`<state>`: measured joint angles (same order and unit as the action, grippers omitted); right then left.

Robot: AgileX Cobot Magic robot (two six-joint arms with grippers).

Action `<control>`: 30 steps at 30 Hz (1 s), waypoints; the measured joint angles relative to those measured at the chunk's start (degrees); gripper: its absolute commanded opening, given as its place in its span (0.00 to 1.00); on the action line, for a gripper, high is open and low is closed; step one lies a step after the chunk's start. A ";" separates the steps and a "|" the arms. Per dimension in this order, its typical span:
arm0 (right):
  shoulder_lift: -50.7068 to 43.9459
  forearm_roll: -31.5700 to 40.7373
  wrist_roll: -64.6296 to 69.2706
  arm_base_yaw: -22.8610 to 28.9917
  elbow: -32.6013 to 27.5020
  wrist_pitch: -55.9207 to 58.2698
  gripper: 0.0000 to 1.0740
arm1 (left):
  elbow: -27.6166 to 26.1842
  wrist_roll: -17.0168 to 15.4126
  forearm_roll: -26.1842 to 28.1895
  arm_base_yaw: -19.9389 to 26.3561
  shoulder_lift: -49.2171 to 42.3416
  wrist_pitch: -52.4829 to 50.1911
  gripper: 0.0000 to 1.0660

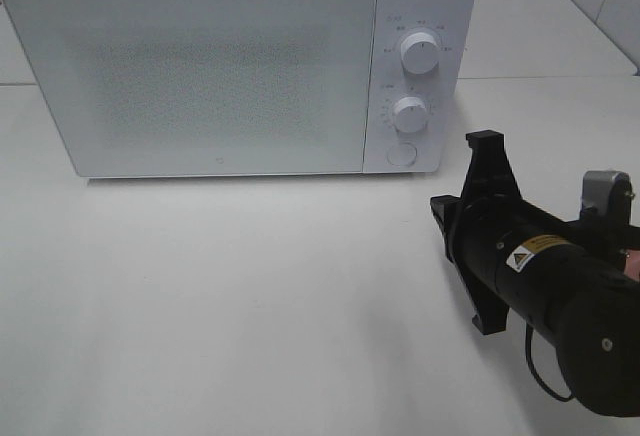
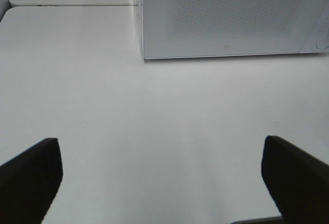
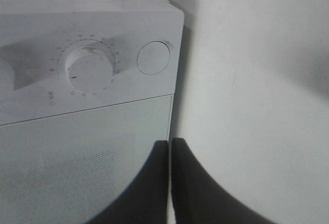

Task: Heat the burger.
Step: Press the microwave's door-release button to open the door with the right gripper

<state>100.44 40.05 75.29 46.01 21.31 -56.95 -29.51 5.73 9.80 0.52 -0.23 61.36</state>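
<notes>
The burger is out of view in every frame. The white microwave (image 1: pixel 200 66) stands at the back of the table with its door closed; I cannot see inside it. My right gripper (image 1: pixel 441 218) is shut with nothing in it. It is rolled on its side and hovers just in front of the microwave's lower right corner. In the right wrist view the shut fingertips (image 3: pixel 169 144) point at the bottom edge of the door. My left gripper (image 2: pixel 159 147) is open and empty above bare table, well in front of the microwave (image 2: pixel 231 13).
The control panel has two round knobs (image 1: pixel 418 53) (image 1: pixel 410 114) and a round door button (image 1: pixel 401 154). The lower knob (image 3: pixel 88 70) and button (image 3: pixel 153 58) also show in the right wrist view. White table (image 1: pixel 250 296) stretches in front of the microwave.
</notes>
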 measured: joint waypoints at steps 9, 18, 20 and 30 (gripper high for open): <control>4.93 0.06 0.11 -0.86 4.98 3.50 0.00 | 0.00 0.00 0.00 0.00 0.00 0.00 0.92; 7.39 0.06 0.00 -5.21 10.20 8.14 0.00 | 0.00 0.00 0.00 0.00 0.00 0.00 0.92; 7.56 0.06 0.00 -5.44 10.54 8.25 0.00 | 0.00 0.00 0.00 0.00 0.00 0.00 0.92; 8.19 0.06 -4.58 -9.57 15.58 10.94 0.00 | 0.00 0.00 0.00 0.00 0.00 0.00 0.92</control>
<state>108.63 40.11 70.70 36.44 36.90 -46.01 -29.51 5.73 9.80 0.52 -0.23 61.36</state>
